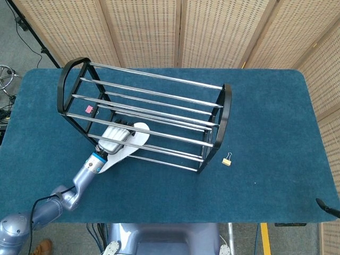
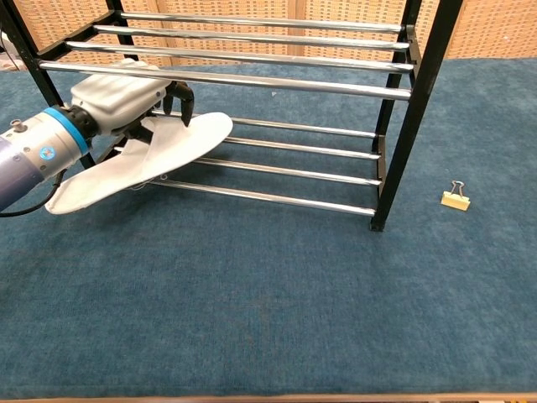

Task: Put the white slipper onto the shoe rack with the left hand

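1. The left robot hand (image 2: 126, 96) grips the white slipper (image 2: 143, 161), fingers curled down over its upper side, dark fingertips (image 2: 183, 102) resting on the sole's top surface.
2. The slipper sits tilted: its toe end lies over the lower rails of the shoe rack (image 1: 159, 106), while its heel end hangs out in front of the rack above the blue counter (image 2: 268, 311).
3. From the head view, the robot hand (image 1: 117, 137) and the slipper (image 1: 130, 142) show through the chrome bars near the rack's left end, below the upper tier.
4. The rack stands across the middle of the counter (image 1: 265, 133), black end frames joined by long chrome rails; a small pink clip lies by the left end frame, between the rails.
5. A small binder clip (image 2: 455, 198) lies on the counter just beside the rack's right foot, apart from it.
6. The right robot hand is out of sight but for a dark fingertip at the head view's right edge.
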`<state>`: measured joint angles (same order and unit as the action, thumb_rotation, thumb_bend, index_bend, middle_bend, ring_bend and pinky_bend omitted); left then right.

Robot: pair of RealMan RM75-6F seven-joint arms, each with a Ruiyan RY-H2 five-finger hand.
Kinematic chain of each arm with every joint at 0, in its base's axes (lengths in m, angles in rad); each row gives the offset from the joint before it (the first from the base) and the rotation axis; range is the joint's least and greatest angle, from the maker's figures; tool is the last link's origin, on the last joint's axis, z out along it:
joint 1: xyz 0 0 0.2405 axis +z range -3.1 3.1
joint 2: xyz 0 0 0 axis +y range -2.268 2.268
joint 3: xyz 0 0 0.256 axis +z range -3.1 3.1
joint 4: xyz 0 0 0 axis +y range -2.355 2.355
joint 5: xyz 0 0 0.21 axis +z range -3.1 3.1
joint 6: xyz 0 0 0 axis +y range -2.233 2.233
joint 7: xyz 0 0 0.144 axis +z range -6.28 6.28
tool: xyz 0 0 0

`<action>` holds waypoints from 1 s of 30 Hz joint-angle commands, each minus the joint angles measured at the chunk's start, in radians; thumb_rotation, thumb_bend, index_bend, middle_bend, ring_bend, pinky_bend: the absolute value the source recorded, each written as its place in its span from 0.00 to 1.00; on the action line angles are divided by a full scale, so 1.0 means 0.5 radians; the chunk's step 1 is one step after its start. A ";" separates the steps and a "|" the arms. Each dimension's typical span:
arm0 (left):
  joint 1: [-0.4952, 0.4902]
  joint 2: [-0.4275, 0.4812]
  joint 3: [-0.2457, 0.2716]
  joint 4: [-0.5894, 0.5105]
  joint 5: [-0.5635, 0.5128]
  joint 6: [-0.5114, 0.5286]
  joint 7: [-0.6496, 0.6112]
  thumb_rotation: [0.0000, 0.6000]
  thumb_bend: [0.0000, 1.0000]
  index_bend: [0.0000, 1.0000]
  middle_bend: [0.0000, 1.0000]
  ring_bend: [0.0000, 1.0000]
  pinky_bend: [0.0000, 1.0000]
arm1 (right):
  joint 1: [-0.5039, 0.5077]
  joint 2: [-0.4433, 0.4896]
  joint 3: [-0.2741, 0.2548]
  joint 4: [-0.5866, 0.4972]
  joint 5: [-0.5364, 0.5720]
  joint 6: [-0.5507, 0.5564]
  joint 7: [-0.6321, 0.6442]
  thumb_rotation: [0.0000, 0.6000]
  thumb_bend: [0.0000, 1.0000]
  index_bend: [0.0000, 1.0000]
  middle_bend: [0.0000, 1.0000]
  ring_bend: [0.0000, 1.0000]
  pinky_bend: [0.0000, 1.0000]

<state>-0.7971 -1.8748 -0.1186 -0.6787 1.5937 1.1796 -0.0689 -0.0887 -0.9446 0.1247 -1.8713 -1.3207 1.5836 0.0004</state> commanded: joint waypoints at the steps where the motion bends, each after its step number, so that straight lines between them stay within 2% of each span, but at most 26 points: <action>1: -0.033 -0.017 -0.015 0.020 -0.021 -0.039 0.022 1.00 0.50 0.57 0.45 0.46 0.45 | 0.007 -0.001 0.003 0.003 0.011 -0.014 -0.001 1.00 0.00 0.00 0.00 0.00 0.00; 4: -0.078 -0.047 -0.055 0.042 -0.093 -0.160 0.078 1.00 0.50 0.57 0.45 0.46 0.45 | 0.017 -0.002 0.004 0.005 0.021 -0.035 -0.002 1.00 0.00 0.00 0.00 0.00 0.00; 12: -0.122 -0.108 -0.119 0.077 -0.207 -0.261 0.053 1.00 0.50 0.57 0.45 0.45 0.45 | 0.019 0.002 -0.002 0.008 0.027 -0.045 -0.001 1.00 0.00 0.00 0.00 0.00 0.00; 22: -0.191 -0.184 -0.177 0.186 -0.271 -0.244 0.055 1.00 0.50 0.57 0.45 0.45 0.45 | 0.030 0.012 0.007 0.014 0.062 -0.072 0.015 1.00 0.00 0.00 0.00 0.00 0.00; 30: -0.228 -0.217 -0.249 0.222 -0.389 -0.322 0.176 1.00 0.49 0.57 0.45 0.45 0.45 | 0.036 0.018 0.004 0.014 0.075 -0.095 0.026 1.00 0.00 0.00 0.00 0.00 0.00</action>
<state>-0.9073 -1.9786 -0.2354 -0.5719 1.4090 1.0252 0.0082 -0.0711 -0.9355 0.1269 -1.8640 -1.2836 1.5363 0.0134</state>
